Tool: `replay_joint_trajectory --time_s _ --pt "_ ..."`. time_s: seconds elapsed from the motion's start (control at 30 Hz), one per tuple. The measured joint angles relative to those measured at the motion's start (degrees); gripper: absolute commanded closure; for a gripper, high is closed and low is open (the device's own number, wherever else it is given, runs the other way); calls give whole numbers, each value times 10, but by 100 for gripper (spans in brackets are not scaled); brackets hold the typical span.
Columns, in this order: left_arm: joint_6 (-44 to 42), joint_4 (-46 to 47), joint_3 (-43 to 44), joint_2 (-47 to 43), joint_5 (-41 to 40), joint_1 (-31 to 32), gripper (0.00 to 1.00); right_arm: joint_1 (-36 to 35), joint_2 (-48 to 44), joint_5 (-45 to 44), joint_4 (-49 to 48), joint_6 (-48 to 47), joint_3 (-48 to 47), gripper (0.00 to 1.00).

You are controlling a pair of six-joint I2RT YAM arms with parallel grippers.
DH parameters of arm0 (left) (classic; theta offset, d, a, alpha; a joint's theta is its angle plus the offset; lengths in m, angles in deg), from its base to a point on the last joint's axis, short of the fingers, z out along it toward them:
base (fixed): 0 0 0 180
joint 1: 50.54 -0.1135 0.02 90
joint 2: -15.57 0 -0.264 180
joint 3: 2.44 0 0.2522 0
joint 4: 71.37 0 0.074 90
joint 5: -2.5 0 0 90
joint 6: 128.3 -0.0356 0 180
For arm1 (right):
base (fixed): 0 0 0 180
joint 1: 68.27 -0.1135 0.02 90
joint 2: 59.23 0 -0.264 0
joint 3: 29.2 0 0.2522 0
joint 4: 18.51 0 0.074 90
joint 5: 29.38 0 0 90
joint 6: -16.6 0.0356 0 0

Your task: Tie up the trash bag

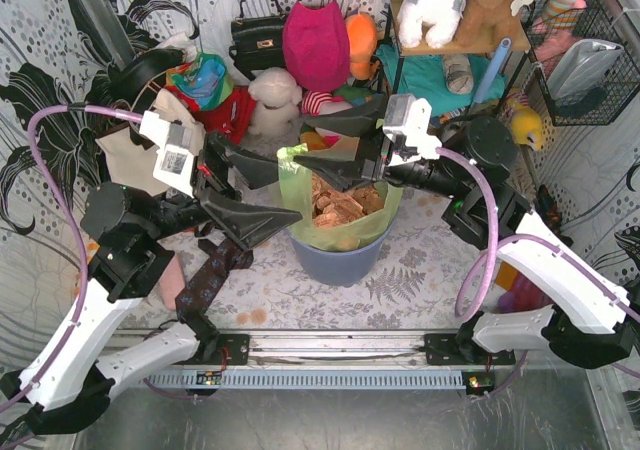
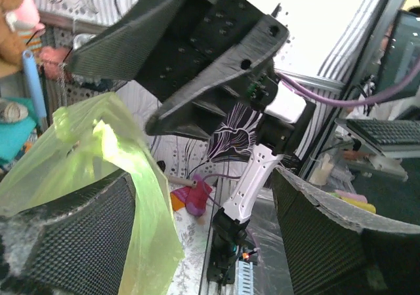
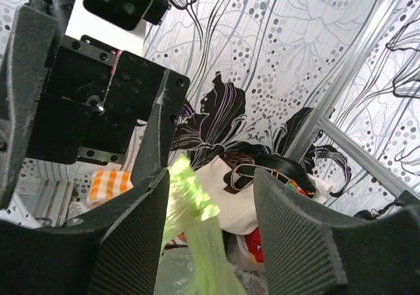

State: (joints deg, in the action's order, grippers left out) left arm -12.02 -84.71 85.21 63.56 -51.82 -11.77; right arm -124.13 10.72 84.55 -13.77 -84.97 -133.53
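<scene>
A table [image 1: 420, 270] covered with a leaf-patterned cloth is seen between walls papered with black and white flowers. Soft toys [image 1: 275, 100] and bags are piled at its far side. In the middle of the table a blue-grey bin [image 1: 340, 265] is placed, and the trash bag [image 1: 345, 233] is set inside it, with its edge standing up above the rim. The bag is made of thin, see-through lime-green plastic, and crumpled orange-brown paper [image 1: 340, 205] is seen inside. At the far left part of the rim a flap of the plastic stands up.

The left gripper [image 1: 290, 192] is held at the left of the bag, and the right gripper [image 1: 300, 140] reaches over it from the right. The fingers of the left one are spread wide apart, those of the right one are about half open, and nothing is gripped. Both pairs of tips are gathered around the raised flap.

From above it cannot be clearly told whether the plastic is touched. In the left wrist view the trash bag [image 2: 111, 170] is shown draped against the inner face of one finger [image 2: 65, 242], while the other finger [image 2: 341, 236] is well apart from it. In the right wrist view a narrow strip of the bag [image 3: 190, 210] is shown rising between the two fingers, just beside one finger [image 3: 111, 242] and probably touching it. A cream tote bag [image 3: 223, 200] is visible behind the strip.
</scene>
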Motion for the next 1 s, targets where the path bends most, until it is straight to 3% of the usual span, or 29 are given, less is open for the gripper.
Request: replay_joint_trajectory --time_s 0.23,0.43,1.0 --pt "-14 40 -1 -1 47 0 16 0 40 25 117 -23 -104 54" --pt "-27 40 -1 -2 48 0 14 0 53 40 176 -24 -127 54" --pt "-55 13 -7 -5 33 0 14 1 60 34 200 -15 -118 58"
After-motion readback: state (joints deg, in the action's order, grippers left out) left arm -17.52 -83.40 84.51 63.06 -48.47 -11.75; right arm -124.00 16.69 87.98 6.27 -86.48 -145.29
